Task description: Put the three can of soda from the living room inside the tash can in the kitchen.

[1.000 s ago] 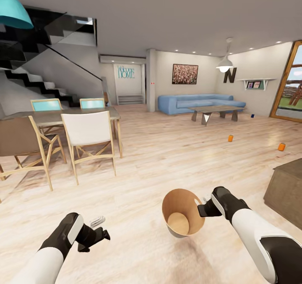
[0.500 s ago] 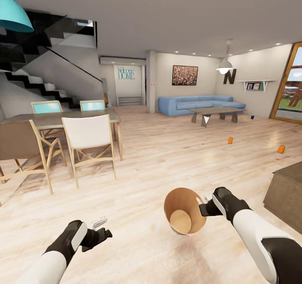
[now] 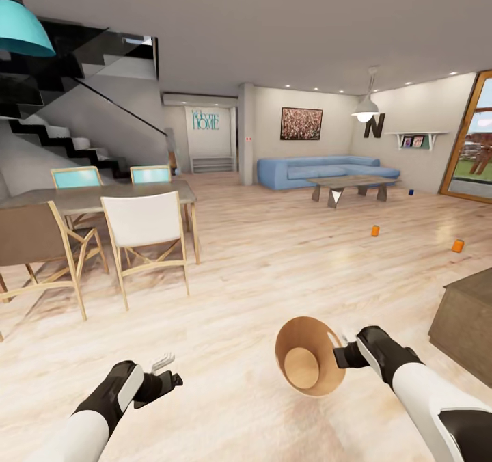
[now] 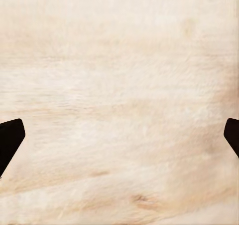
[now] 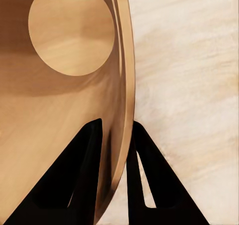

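Right end effector (image 5: 115, 135) pinches tipped trash can (image 3: 309, 356) wall; left end effector (image 4: 119, 135) spread.

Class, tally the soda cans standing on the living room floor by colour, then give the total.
Orange soda cans: 2
Dark blue soda cans: 1
Total: 3

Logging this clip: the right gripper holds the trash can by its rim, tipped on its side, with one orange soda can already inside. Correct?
Not quite. The trash can is empty: the right wrist view shows only its bare tan inside. The right gripper does pinch its rim, tipped sideways. Both orange soda cans stand on the floor.
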You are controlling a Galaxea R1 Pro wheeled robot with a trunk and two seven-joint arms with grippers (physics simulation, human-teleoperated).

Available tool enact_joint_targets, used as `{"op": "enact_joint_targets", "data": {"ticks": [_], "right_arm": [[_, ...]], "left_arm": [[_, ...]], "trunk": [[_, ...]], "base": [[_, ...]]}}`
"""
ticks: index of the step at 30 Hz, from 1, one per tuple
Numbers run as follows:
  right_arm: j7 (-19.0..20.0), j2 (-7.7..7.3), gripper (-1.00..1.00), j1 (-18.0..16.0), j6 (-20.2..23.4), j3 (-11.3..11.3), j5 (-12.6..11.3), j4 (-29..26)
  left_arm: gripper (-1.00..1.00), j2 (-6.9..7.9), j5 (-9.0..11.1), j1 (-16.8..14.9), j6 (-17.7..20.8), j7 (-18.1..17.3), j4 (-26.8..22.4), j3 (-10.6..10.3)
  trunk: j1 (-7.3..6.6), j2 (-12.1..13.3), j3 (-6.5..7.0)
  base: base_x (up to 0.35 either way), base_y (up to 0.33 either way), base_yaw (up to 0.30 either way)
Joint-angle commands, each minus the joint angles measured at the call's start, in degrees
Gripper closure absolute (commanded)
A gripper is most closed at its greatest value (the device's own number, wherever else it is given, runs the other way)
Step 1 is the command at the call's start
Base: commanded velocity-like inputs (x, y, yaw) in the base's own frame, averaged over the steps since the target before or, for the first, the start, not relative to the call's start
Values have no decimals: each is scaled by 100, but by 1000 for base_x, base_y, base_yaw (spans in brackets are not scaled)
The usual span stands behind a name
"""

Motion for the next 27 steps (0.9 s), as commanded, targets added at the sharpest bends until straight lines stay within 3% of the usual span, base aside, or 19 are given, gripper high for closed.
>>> {"op": "enact_joint_targets", "data": {"ticks": [1, 5, 12, 16, 27], "right_arm": [[25, -1, 100, 20, -2, -30, -79, -5], [25, -20, 100, 166, -31, -44, -84, -10], [36, -314, 100, 312, -65, -84, -120, -38], [102, -418, 100, 473, -516, -96, -138, -40], [154, -450, 100, 577, -846, -115, -162, -18]], "left_arm": [[-100, 0, -1, 1, -35, 0, 1, -6], [-100, 0, -6, 3, -258, 3, 6, -77], [-100, 8, -8, -3, -832, 0, 315, -198], [-100, 14, -8, -5, -949, 5, 366, -319], [-100, 9, -16, -5, -1238, 8, 493, -435]], "trunk": [[-23, 41, 19], [-111, 202, 91], [-265, 482, 217], [-352, 643, 288], [-594, 1084, 486]], "base": [[0, 0, 0], [0, 0, 0], [0, 0, 0], [0, 0, 0], [0, 0, 0]]}}
